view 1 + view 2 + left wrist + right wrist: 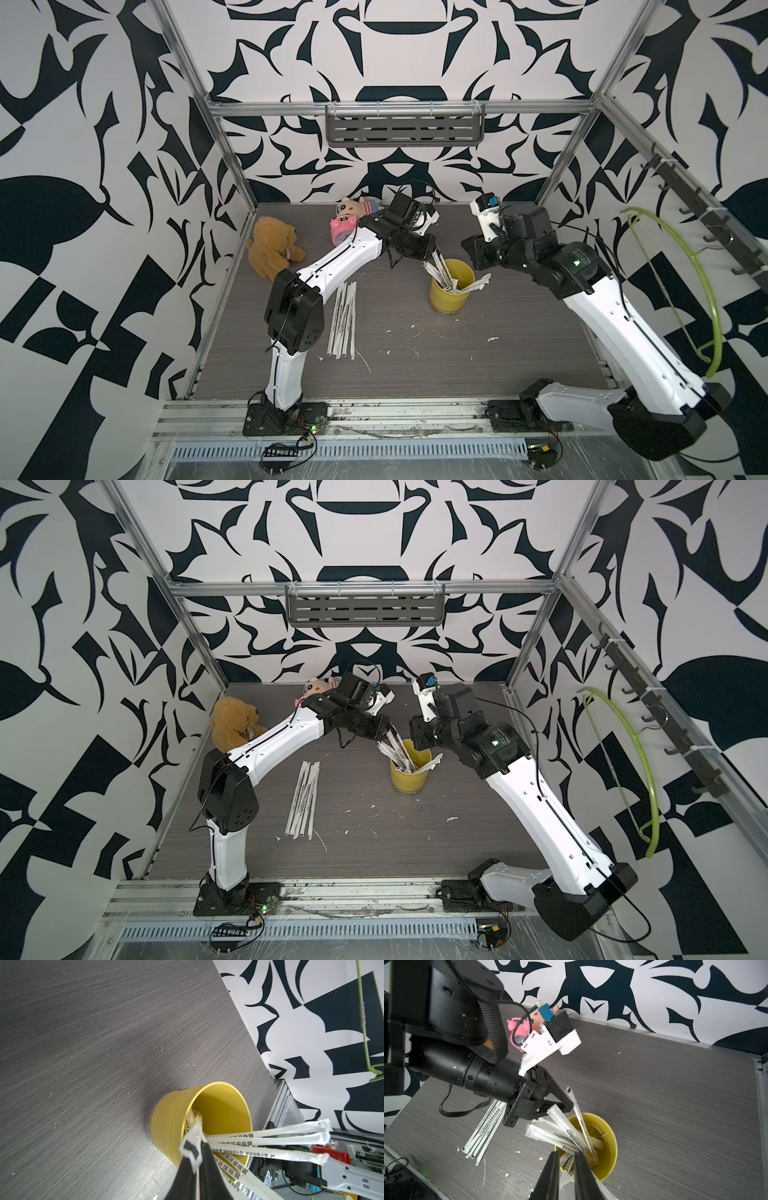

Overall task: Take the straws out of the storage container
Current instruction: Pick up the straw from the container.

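On table (415, 374): 1 storage container (449, 301), roughly 5 straws (343, 320).

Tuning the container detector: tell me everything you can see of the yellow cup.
The yellow cup is a plain cylinder, plastic by its look, with an open round mouth and faint ridges around its wall. It stands upright on the grey table, apart from the loose straws lying flat. Wrapped straws lean inside it, several over the rim. The left hand, above the mouth, is shut on one straw; it looks clear of the cup.
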Action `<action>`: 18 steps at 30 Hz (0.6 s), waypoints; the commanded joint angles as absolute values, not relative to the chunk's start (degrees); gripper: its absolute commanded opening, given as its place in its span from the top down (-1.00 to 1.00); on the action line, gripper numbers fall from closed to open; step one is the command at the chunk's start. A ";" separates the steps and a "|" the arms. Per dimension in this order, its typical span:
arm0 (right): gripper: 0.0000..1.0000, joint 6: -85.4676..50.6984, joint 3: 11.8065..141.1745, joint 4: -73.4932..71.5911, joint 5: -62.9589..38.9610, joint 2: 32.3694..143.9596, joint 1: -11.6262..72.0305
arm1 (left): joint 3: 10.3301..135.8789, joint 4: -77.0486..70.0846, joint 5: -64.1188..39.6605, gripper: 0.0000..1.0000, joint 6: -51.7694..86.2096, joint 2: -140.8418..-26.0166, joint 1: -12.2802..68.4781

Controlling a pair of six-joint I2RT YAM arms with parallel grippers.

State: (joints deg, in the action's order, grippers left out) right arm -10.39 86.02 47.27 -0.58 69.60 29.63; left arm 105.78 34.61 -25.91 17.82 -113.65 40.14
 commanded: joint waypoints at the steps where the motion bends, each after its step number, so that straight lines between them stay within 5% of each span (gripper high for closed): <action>1: 0.63 -9.84 86.30 45.01 0.18 68.13 29.34 | 107.57 32.83 -26.87 0.88 16.47 -113.29 40.03; 7: 0.64 -9.75 85.96 44.74 0.09 67.87 29.35 | 107.86 31.22 -26.22 0.93 14.73 -112.18 40.12; 18: 0.64 -9.61 85.64 44.73 0.00 67.85 29.11 | 111.29 36.78 -23.19 0.47 15.86 -115.34 40.25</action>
